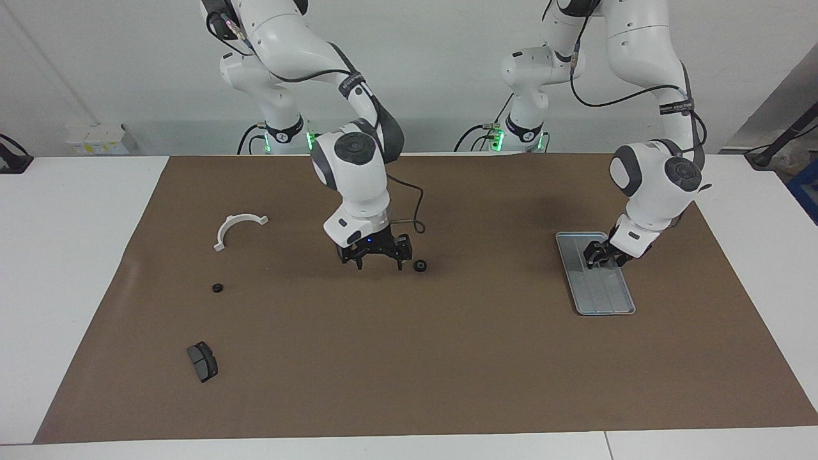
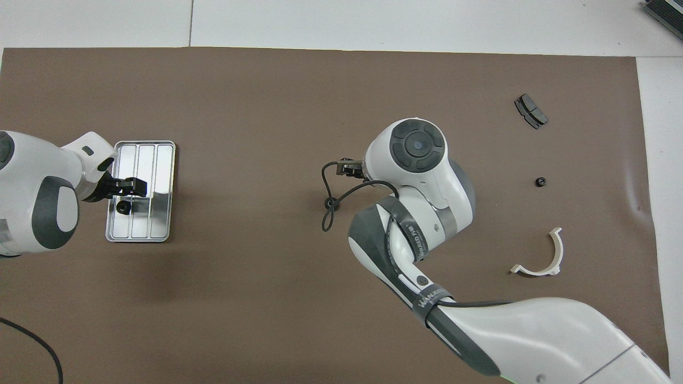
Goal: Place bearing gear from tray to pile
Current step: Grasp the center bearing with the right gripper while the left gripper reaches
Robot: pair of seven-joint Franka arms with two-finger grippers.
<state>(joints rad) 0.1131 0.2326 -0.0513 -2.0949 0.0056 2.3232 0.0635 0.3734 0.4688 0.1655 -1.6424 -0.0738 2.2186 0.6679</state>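
The silver tray point(image 1: 608, 298) point(image 2: 161, 160) lies toward the left arm's end of the mat. One black bearing gear point(image 2: 122, 207) sits in it, at the part nearer the robots. My left gripper point(image 1: 598, 258) point(image 2: 128, 187) is low over that part of the tray and hides the gear in the facing view. A second gear point(image 1: 420, 266) point(image 2: 331, 203) lies mid-mat. My right gripper point(image 1: 379, 263) hangs open just beside it, toward the right arm's end. The pile shows a white half-ring point(image 1: 238, 225) point(image 2: 540, 258), a dark pad point(image 1: 202, 361) point(image 2: 531, 111) and a small gear point(image 1: 218, 288) point(image 2: 540, 182).
A brown mat point(image 1: 447, 358) covers the white table. The right arm's cable point(image 2: 326, 213) loops over the mid-mat gear in the overhead view. The right arm's wrist and forearm cover the mat nearer the robots than that gear.
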